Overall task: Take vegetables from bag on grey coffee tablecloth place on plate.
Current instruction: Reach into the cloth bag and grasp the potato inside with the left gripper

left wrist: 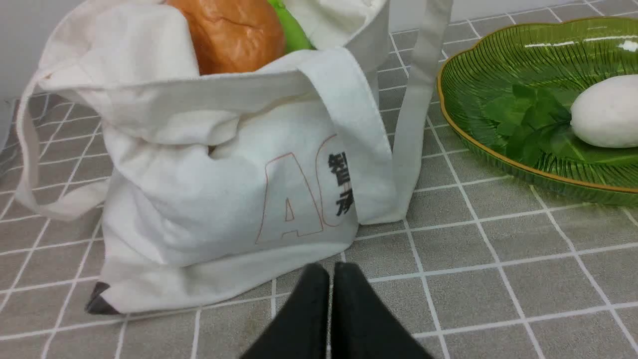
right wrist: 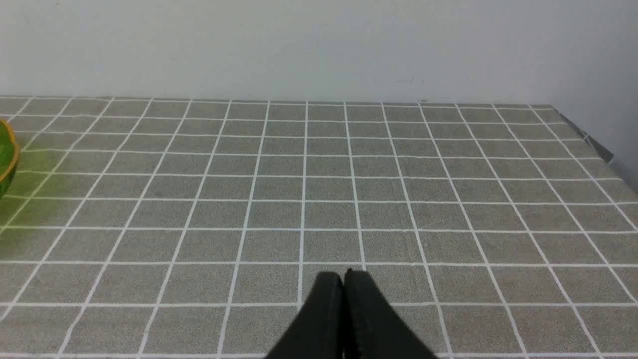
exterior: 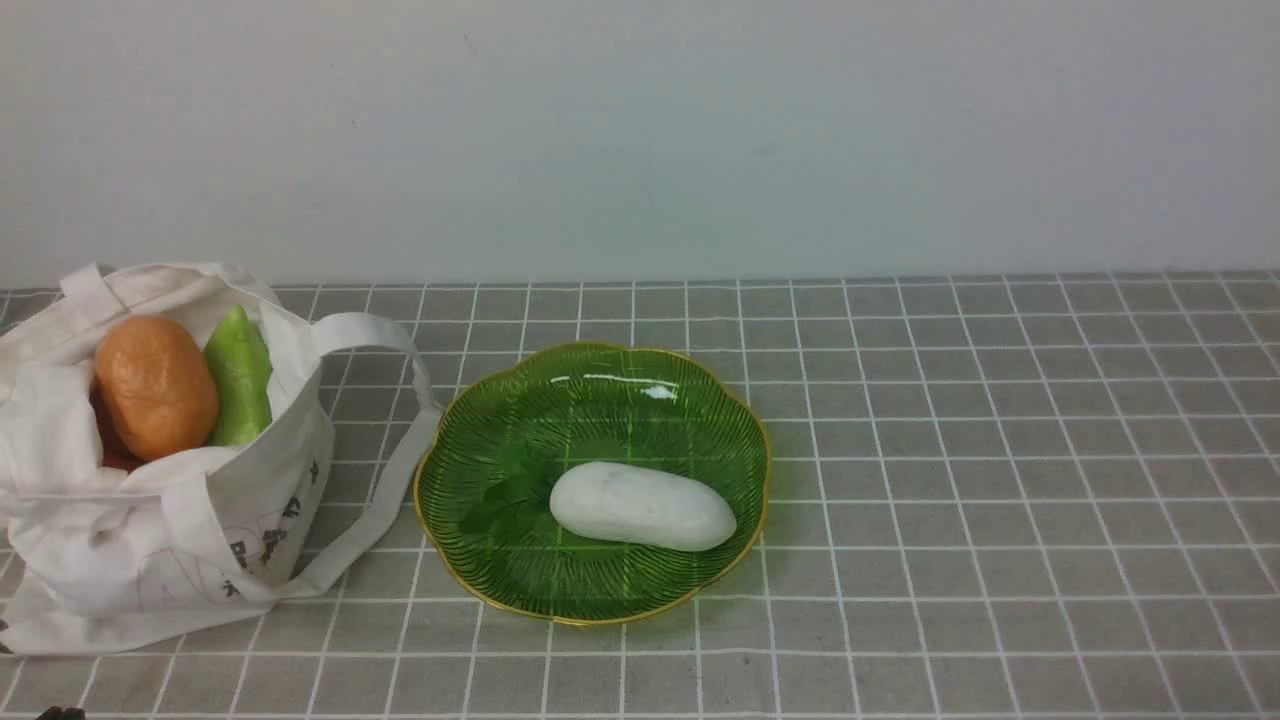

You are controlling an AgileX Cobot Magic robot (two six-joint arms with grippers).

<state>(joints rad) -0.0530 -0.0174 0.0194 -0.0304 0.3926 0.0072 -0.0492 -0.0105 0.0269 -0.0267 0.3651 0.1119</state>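
The off-white bag (exterior: 150,530) stands at the left on the grey checked tablecloth (exterior: 1000,450). In its open mouth lie an orange-brown potato (exterior: 155,385), a pale green gourd (exterior: 240,375) and a sliver of red pepper (exterior: 112,452). The green gold-rimmed plate (exterior: 600,395) at the centre holds a white oval vegetable (exterior: 640,505) and a green leaf (exterior: 500,490). My left gripper (left wrist: 331,271) is shut and empty, low over the cloth just in front of the bag (left wrist: 224,184). My right gripper (right wrist: 344,276) is shut and empty over bare cloth, right of the plate (right wrist: 6,159).
A pale wall runs along the back of the table. The bag's strap (exterior: 385,480) loops down to the cloth beside the plate's left rim. The cloth's far right corner (right wrist: 593,144) shows in the right wrist view.
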